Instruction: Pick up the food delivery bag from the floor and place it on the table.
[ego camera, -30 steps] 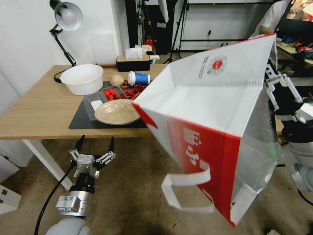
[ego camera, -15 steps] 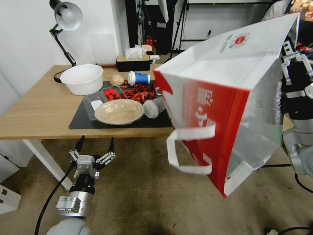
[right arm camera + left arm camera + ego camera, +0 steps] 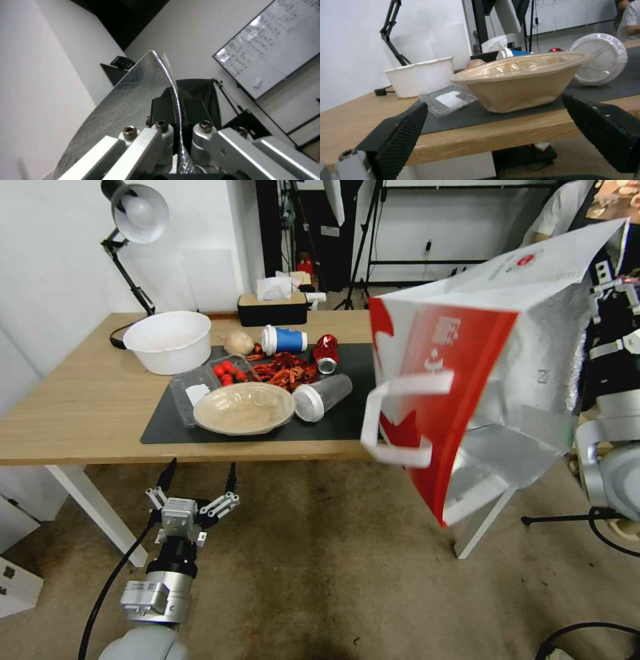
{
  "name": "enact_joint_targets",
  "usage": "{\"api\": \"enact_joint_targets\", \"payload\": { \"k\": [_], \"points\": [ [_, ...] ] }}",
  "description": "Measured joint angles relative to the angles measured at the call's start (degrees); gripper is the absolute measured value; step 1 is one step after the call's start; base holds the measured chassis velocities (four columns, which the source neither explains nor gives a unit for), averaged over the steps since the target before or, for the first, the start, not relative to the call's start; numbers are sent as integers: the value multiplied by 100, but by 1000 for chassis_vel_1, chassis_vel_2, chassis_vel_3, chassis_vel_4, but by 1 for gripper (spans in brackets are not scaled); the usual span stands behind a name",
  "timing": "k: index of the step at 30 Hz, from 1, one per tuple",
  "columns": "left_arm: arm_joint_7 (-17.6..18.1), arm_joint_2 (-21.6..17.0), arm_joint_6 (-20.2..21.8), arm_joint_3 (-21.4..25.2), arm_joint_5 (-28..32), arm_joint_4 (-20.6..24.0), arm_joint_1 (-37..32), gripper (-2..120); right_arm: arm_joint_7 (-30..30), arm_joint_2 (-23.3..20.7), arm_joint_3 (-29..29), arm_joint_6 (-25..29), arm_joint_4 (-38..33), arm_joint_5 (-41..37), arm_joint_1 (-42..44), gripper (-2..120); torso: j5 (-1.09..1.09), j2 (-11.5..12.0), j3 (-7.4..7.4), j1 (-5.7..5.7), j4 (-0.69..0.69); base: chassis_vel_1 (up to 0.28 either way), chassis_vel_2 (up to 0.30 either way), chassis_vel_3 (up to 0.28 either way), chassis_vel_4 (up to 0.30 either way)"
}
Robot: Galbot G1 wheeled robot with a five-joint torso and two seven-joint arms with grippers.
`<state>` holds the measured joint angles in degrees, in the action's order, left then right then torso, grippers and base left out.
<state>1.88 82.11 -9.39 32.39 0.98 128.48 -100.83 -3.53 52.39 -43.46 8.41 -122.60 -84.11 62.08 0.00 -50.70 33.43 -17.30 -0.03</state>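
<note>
The food delivery bag (image 3: 460, 380), white with red side panels and silver foil lining, hangs tilted in the air at the right end of the table (image 3: 80, 400). Its mouth faces me and a white handle (image 3: 400, 417) dangles from it. My right gripper (image 3: 617, 290) is shut on the bag's upper edge. The right wrist view shows that gripper (image 3: 176, 112) pinching the foil wall of the bag (image 3: 133, 100). My left gripper (image 3: 198, 477) is open and holds nothing, at about table height just in front of the table's edge.
On the dark mat (image 3: 333, 427) lie a film-covered tan bowl (image 3: 243, 408), a tipped clear container (image 3: 322, 397), crayfish (image 3: 287, 370), a red can (image 3: 326, 352) and a blue cup (image 3: 283, 340). A white bowl (image 3: 167, 340), a tissue box (image 3: 272, 307) and a lamp (image 3: 137, 213) stand behind.
The bag has swung up and to the right with my right gripper, uncovering the container, can and right part of the mat. The left arm has barely moved.
</note>
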Motion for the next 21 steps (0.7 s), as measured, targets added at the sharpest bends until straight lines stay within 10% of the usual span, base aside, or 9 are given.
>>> {"api": "enact_joint_targets", "payload": {
  "k": [21],
  "points": [
    [-17,9,-17,-65,-90,-28,0,100,-578,-255,248,-109,712,208,-442,0,-1,0,-1,1,0,0,0,0,0]
  ]
}}
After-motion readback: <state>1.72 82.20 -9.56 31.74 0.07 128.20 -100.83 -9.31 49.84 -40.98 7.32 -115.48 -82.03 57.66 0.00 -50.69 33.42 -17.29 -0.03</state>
